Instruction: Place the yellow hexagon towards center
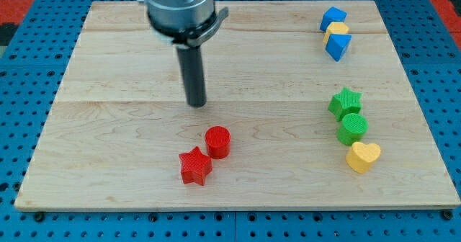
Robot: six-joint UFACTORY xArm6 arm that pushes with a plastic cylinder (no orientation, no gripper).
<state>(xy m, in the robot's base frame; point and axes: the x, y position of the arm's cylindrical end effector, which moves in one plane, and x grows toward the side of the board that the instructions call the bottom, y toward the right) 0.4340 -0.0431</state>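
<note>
The yellow hexagon (336, 29) sits at the view's upper right, wedged between a blue block (333, 16) above it and another blue block (338, 46) below it, touching both. My tip (197, 104) rests on the wooden board (108, 127) left of centre, far to the left of the yellow hexagon and apart from every block. The rod hangs from a grey cylinder at the view's top.
A red cylinder (217, 142) and a red star (194, 166) lie just below my tip. At the view's right, a green star (346, 102), a green cylinder (353, 128) and a yellow heart (363, 156) form a column.
</note>
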